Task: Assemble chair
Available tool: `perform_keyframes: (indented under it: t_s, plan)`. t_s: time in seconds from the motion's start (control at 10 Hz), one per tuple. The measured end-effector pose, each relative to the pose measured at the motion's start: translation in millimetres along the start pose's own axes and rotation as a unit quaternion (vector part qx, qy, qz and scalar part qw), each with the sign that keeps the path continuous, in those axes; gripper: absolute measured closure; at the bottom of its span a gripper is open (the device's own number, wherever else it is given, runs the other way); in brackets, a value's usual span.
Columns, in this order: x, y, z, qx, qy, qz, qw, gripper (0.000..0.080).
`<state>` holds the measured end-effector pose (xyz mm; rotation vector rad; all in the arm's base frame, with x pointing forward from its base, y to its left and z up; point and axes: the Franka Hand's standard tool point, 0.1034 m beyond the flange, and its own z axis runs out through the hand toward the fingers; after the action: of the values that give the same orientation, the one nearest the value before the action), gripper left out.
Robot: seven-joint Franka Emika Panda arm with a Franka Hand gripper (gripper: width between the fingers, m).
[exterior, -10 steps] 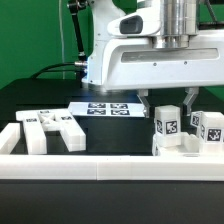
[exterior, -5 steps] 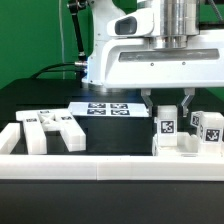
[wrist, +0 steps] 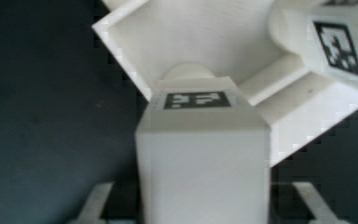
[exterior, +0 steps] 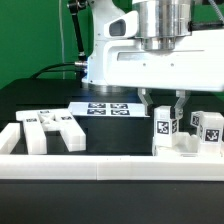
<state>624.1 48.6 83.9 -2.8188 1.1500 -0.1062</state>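
Note:
An upright white chair leg [exterior: 166, 127] with a square tag stands on the white chair pieces [exterior: 186, 148] at the exterior view's right. My gripper [exterior: 164, 108] comes down from above, with a finger on each side of the leg's top, shut on it. In the wrist view the leg [wrist: 202, 140] fills the space between the fingers [wrist: 105, 205] of my gripper [wrist: 206, 206], and a white slab piece [wrist: 167, 35] lies beyond it. A second tagged post [exterior: 210, 128] stands just to the right of the held leg.
Loose white tagged chair pieces [exterior: 52, 130] lie at the exterior view's left. The marker board [exterior: 105, 107] lies flat behind them at the robot's base. A long white border wall [exterior: 90, 166] runs along the front. The table is black.
The gripper has stayed over the tagged leg, and its fingers have closed in on the leg. The leg has turned in place; the other pieces have not moved.

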Motion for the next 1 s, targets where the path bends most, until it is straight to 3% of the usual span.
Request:
perform_keyframes:
  t_s: [0.4, 0.7, 1.0]
  plan:
    - [-3.4, -1.9, 0.7, -0.005, -0.002, 0.172, 0.985, 0.0509]
    - [-2.9, -1.9, 0.8, -0.005, -0.006, 0.279, 0.960, 0.0509]
    - [-3.4, -2.4, 1.0, -0.005, -0.006, 0.274, 0.962, 0.0500]
